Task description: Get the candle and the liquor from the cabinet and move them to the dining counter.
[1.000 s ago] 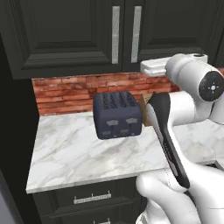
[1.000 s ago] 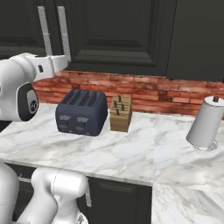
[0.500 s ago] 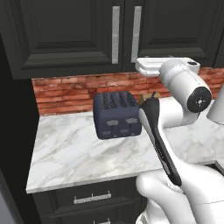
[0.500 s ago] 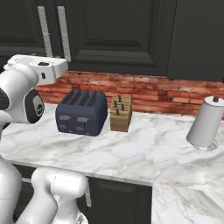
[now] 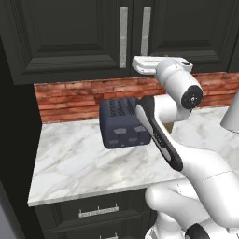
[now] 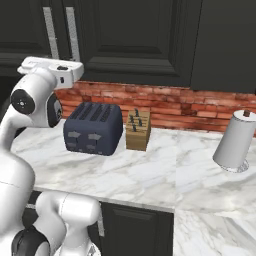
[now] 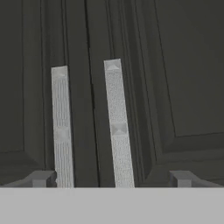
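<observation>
Item one, the cabinet (image 5: 70,42): I see it dark charcoal, panelled, both doors closed, filling the 12 o'clock half of the left base view and likewise the top of the right base view (image 6: 140,40). Its two silver handles (image 5: 123,36) hang upright side by side at the door seam; in the hand view they run as two pale bars (image 7: 117,127), one at 9 o'clock of centre, one near centre, both close ahead. Item two, the gripper (image 7: 112,178): I read its two dark fingertips (image 7: 41,178) standing spread as wide as they go, one at 7 o'clock and one at 5 o'clock of the hand view, with nothing between them but the door and its handles, and no contact that I can make out. In the left base view the white hand (image 5: 149,64) sits level just above the cabinet's lower edge, pointing towards 9 o'clock, under the right-hand handle. Item three, the worktop (image 5: 74,163): white grey-veined marble against a red brick wall (image 5: 70,95). On it, a dark blue toaster (image 6: 93,129), and just beside it at 3 o'clock a wooden knife block (image 6: 138,130). Well apart, at 3 o'clock in the right base view, a paper towel roll (image 6: 235,142) stands upright on its holder. Below the worktop, a dark drawer (image 5: 98,212) with a small silver pull.
</observation>
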